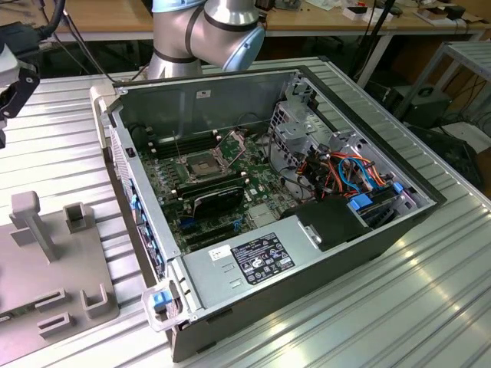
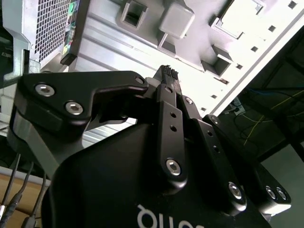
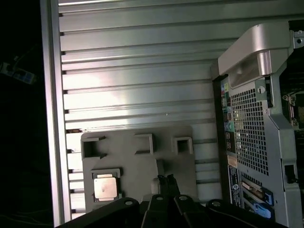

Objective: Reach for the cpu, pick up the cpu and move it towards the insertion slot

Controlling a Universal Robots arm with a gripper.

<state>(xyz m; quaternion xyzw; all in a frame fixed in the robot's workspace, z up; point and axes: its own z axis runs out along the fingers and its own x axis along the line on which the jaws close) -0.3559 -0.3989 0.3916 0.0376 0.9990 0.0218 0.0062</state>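
The cpu (image 3: 105,186), a small square silver chip, lies flat in a recessed holder on a grey fixture plate (image 3: 137,166) in the first wrist view. My gripper (image 3: 164,179) hangs well above that plate, off to one side of the cpu and not touching it. Its black fingers (image 2: 168,78) stand pressed together with nothing between them. The insertion slot (image 1: 201,165), a silver-framed square socket with a dark centre, sits on the motherboard inside the open computer case (image 1: 345,238). Black wrist hardware (image 1: 17,84) shows at the exterior view's left edge.
The fixture plate (image 1: 46,261) carries raised grey posts and brackets (image 1: 31,222). The case's tall rear wall (image 3: 251,118) stands between plate and motherboard. A black finned block (image 1: 219,201), drive cage (image 1: 295,126) and bundled cables (image 1: 345,172) crowd the case. Ribbed aluminium table (image 1: 383,307) lies around.
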